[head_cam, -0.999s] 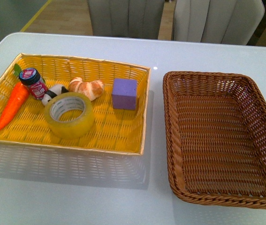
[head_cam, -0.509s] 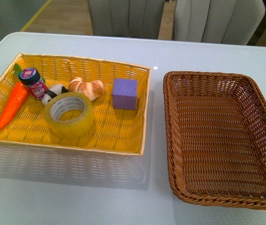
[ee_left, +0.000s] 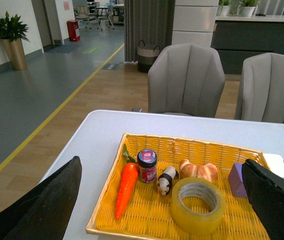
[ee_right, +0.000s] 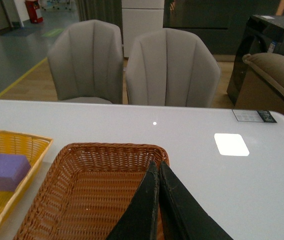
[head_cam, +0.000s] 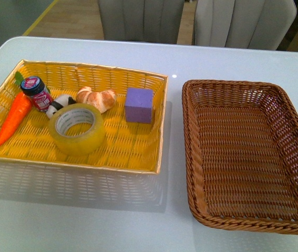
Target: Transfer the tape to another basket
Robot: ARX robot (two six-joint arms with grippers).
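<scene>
The tape [head_cam: 76, 127], a wide yellow translucent roll, lies flat in the yellow woven tray [head_cam: 161, 126] on the table's left side. The brown wicker basket [head_cam: 188, 137] stands to its right with nothing inside. Neither arm shows in the front view. In the left wrist view my left gripper [ee_left: 162, 161] is open and held well above the tray, with the tape [ee_left: 198, 205] lying below between its two dark fingers. In the right wrist view my right gripper [ee_right: 159, 164] is shut with nothing in it, hanging over the basket [ee_right: 81, 190] near its far right corner.
The tray also holds a carrot [head_cam: 13, 118], a small jar [head_cam: 37, 93], a panda figure [head_cam: 59, 103], a croissant [head_cam: 97, 98] and a purple cube [head_cam: 139, 105], the carrot left of the tape and the cube to its right. Two grey chairs [head_cam: 141, 20] stand past the table's far edge.
</scene>
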